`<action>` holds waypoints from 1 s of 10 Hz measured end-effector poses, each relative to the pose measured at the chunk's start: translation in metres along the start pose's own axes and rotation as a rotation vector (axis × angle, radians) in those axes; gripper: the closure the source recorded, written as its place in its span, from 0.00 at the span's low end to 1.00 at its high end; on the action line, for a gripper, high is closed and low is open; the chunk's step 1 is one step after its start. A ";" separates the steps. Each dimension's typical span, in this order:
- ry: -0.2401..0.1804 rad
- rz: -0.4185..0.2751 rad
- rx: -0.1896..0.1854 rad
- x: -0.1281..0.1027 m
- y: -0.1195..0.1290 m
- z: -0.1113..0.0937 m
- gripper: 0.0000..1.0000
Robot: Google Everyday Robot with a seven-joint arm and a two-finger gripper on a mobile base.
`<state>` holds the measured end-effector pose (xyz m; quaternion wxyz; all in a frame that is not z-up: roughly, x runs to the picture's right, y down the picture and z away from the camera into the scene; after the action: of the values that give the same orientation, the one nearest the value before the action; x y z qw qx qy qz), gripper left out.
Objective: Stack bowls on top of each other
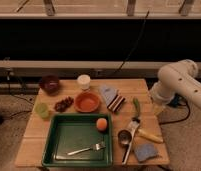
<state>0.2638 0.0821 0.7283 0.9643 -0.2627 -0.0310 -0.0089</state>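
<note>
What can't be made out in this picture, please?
- Gripper: camera view, fingers not clear; pale and blurry at the table's right edge.
- Dark bowl: camera view, inside lost in shadow.
- The arm itself: cut off by the right edge.
- Dark lumps beside the orange bowl: too small to name.

The table (139, 86) was pale wood. The deeper bowl (49, 83) was dark maroon-brown, the shallow bowl (87, 102) orange-red. One cup (84, 81) was white, the small cup (42, 110) light green. The tray (59, 145) was deep green, the round fruit (101, 124) orange, the fork (86, 148) silvery, the sponge (144, 152) grey-blue. A packet (116, 103) bore brown and white stripes. The arm (179, 82) was white; its gripper showed at the table's right edge.
</note>
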 end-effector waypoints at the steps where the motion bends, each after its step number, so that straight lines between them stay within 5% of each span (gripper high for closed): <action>1: -0.027 -0.031 0.013 -0.010 -0.020 0.010 0.35; 5: -0.145 -0.181 0.057 -0.067 -0.082 0.061 0.35; 10: -0.243 -0.325 0.043 -0.141 -0.098 0.107 0.35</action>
<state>0.1137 0.0519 0.8607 0.9448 -0.2327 -0.1895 -0.1317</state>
